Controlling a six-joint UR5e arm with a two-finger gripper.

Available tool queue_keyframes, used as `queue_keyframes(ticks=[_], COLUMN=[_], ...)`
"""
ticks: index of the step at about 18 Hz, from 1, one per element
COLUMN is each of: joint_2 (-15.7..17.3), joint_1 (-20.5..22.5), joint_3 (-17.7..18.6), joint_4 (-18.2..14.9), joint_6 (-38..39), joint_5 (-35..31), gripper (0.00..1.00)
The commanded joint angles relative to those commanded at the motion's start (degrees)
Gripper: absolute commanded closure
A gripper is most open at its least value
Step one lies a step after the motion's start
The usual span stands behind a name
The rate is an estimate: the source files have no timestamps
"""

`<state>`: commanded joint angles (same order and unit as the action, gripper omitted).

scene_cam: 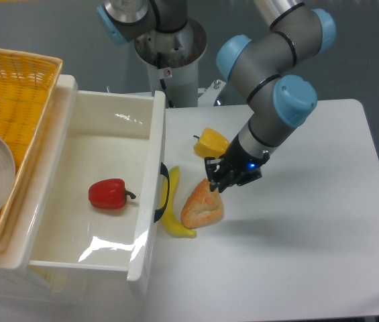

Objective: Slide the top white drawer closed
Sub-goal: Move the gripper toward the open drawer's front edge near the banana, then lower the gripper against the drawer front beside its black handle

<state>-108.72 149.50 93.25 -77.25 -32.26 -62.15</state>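
Approach step: the top white drawer (95,194) stands pulled out at the counter's (323,228) left, red pepper (110,194) inside, while your pincer (224,176), empty and narrowly parted, hovers over the bread (201,206); next, you must reach the black handle (162,193) past the banana (174,209).

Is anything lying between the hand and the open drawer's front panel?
Yes. The bread piece lies just below the hand, and the banana rests along the front of the top white drawer by its black handle. The yellow pepper sits off to the side.
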Motion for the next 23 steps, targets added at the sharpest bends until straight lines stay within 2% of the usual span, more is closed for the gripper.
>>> queue_keyframes(ticks=[6, 15, 19, 23], joint_2=[-0.1, -0.2, -0.2, 0.0], joint_1=[-0.8, -1.3, -2.7, -2.8], joint_3=[-0.6, -1.2, -1.2, -1.2], joint_4=[-0.5, -1.1, -1.1, -3.0], joint_6=[0.7, 0.8, 0.9, 1.0], joint_5=[5.3, 11.5, 11.7, 12.3], gripper=[0.93, 0.93, 0.93, 0.93])
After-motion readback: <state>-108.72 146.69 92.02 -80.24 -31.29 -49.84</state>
